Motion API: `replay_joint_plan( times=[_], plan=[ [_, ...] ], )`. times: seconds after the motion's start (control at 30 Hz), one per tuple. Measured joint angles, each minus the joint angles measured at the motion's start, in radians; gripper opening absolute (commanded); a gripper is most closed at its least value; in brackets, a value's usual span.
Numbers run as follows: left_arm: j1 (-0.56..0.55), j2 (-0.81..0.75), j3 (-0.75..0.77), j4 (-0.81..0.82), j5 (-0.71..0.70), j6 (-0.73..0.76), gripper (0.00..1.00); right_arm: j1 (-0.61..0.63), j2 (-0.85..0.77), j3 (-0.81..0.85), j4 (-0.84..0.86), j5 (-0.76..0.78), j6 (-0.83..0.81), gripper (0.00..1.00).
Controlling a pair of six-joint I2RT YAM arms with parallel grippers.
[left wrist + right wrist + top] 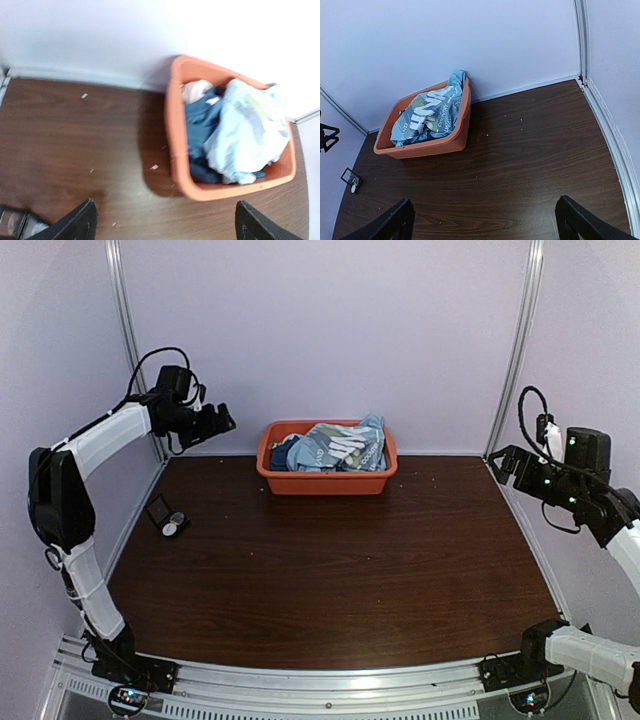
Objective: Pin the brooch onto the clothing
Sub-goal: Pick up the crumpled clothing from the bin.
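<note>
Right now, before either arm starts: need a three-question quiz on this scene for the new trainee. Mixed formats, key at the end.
1. True or false: the brooch is already pinned on the light blue T-shirt.
2. Where is the T-shirt? A) hung on the back wall B) bundled in the orange tub C) spread flat on a chair
3. Fill in: the jaws of both arms are ___ and hold nothing.
Key: 1 false, it lies on the table beside the small black case. 2 B. 3 open.
</note>
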State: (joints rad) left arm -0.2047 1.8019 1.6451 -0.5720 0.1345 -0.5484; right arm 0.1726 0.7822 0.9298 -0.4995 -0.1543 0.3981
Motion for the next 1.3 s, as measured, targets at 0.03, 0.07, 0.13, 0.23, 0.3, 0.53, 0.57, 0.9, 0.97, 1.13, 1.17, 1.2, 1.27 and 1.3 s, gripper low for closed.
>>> replay_joint_plan(
  times=[0.03, 0.07, 0.13, 0.23, 0.3, 0.53, 0.57, 0.9, 0.97, 1.13, 1.17, 1.2, 1.27, 1.3],
  plan=[
    [-0.027, 0.041, 0.076, 0.004, 0.000, 0.001, 0.98, 0.000, 0.005, 0.000, 0.000, -0.002, 0.001, 1.00],
    [-0.053, 0.087, 0.156, 0.002, 0.000, 0.004, 0.98, 0.001, 0.010, 0.000, 0.000, -0.002, 0.002, 1.00],
    [-0.098, 0.190, 0.298, 0.001, 0.002, 0.008, 0.98, 0.002, 0.018, 0.000, -0.001, -0.003, 0.002, 1.00],
    [-0.143, 0.341, 0.464, -0.007, 0.024, 0.008, 0.98, 0.003, 0.022, 0.000, -0.001, -0.003, 0.002, 1.00],
    [-0.167, 0.450, 0.564, -0.006, 0.038, 0.008, 0.98, 0.006, 0.022, 0.000, -0.001, -0.003, 0.002, 1.00],
    [-0.211, 0.656, 0.630, 0.038, 0.068, 0.005, 0.98, 0.008, 0.027, 0.000, -0.004, -0.008, 0.001, 1.00],
    [-0.219, 0.666, 0.636, 0.056, 0.064, 0.004, 0.98, 0.010, 0.029, 0.000, -0.005, -0.011, 0.000, 1.00],
    [-0.241, 0.676, 0.631, 0.130, 0.049, -0.005, 0.92, 0.021, 0.034, 0.000, -0.005, -0.028, -0.002, 1.00],
    [-0.241, 0.680, 0.631, 0.138, 0.042, -0.006, 0.90, 0.023, 0.037, 0.000, -0.004, -0.029, -0.002, 1.00],
    [-0.241, 0.704, 0.631, 0.167, 0.034, -0.012, 0.82, 0.027, 0.046, 0.000, -0.004, -0.030, -0.002, 1.00],
    [-0.241, 0.710, 0.631, 0.173, 0.034, -0.014, 0.80, 0.029, 0.048, 0.000, -0.004, -0.030, -0.002, 1.00],
    [-0.243, 0.717, 0.631, 0.179, 0.034, -0.016, 0.77, 0.031, 0.048, 0.000, -0.004, -0.030, -0.002, 1.00],
    [-0.243, 0.730, 0.631, 0.183, 0.034, -0.019, 0.69, 0.033, 0.048, 0.000, -0.004, -0.030, -0.002, 1.00],
    [-0.243, 0.736, 0.631, 0.184, 0.034, -0.023, 0.65, 0.033, 0.048, 0.000, -0.004, -0.030, -0.002, 1.00]
  ],
)
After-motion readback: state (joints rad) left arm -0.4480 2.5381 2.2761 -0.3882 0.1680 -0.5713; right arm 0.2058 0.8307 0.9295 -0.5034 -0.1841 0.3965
